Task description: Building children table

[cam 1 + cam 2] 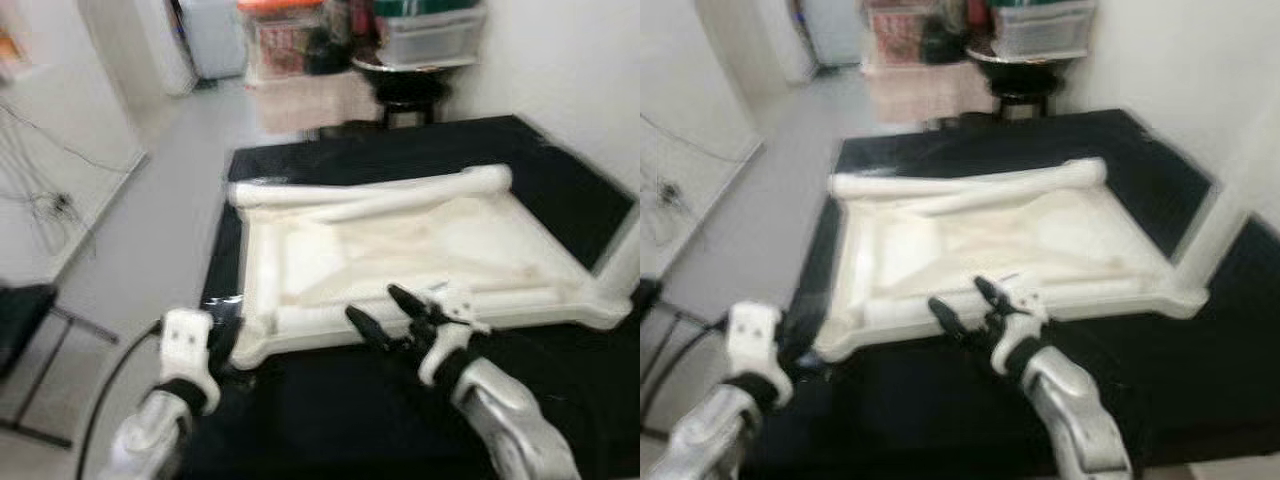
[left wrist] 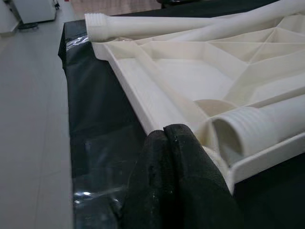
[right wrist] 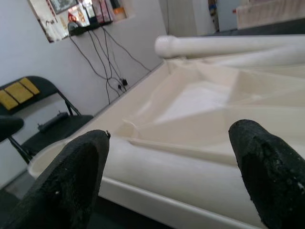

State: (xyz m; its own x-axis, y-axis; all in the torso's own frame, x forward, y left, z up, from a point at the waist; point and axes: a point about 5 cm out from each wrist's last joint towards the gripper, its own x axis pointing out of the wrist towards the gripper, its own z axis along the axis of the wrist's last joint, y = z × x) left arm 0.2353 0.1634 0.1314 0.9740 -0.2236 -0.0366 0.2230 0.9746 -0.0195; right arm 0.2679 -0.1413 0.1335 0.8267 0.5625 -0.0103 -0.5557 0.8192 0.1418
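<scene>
Both grippers at the tabletop's near edge.
My right gripper [image 1: 392,308] gapes, left gripper [image 2: 164,138] pinched empty; the loose leg [image 2: 257,129] could roll off the white tabletop [image 1: 330,250].

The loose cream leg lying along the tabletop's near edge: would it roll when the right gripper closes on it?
Probably. The leg is a smooth round tube, so it may roll or slip. The tabletop rim likely checks it. Right gripper is open above it.

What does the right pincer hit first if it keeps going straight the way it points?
Most likely the loose table leg lying along the near edge of the upturned tabletop. The right pincer is open, fingers either side of that leg in the wrist view; how far off is unclear.
</scene>
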